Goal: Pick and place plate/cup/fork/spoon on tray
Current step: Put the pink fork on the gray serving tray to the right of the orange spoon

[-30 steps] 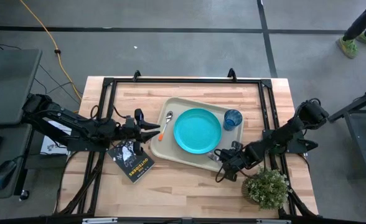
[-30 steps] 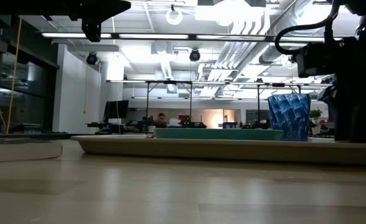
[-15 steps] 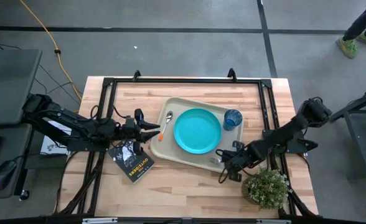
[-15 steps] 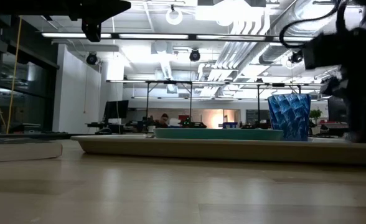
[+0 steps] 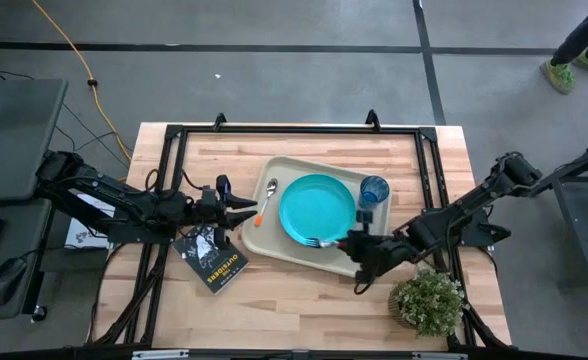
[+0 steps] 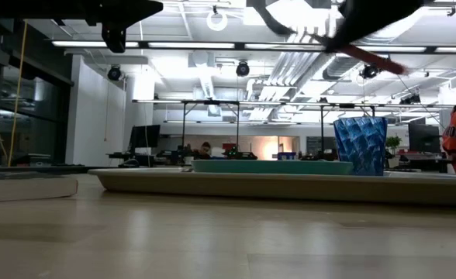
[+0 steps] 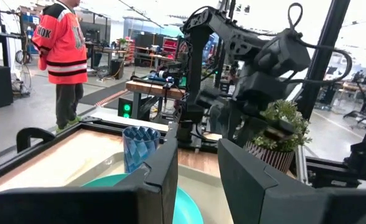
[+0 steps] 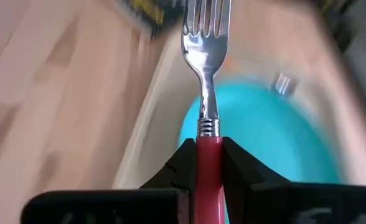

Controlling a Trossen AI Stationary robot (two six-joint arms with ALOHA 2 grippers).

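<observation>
Clamping the fork (image 8: 201, 106) by its red handle, the right end effector (image 5: 359, 247) hangs over the tray's (image 5: 264, 235) near edge, tines above the plate (image 5: 319, 205). Cup (image 5: 374, 190) and spoon (image 5: 266, 203) sit on the tray. Left end effector (image 5: 246, 207), fingers apart, waits beside the tray, over the surface (image 5: 304, 290).

A pale wooden table (image 5: 304, 290) with a black metal frame (image 5: 294, 128) around its edges stands on a grey concrete floor. A small dark book (image 5: 211, 258) lies tilted on the wood near the left side. A potted green plant (image 5: 429, 301) sits at the near right corner. A yellow cable (image 5: 69, 45) runs across the floor. A person in an orange jersey (image 7: 60, 46) stands in the room beyond
</observation>
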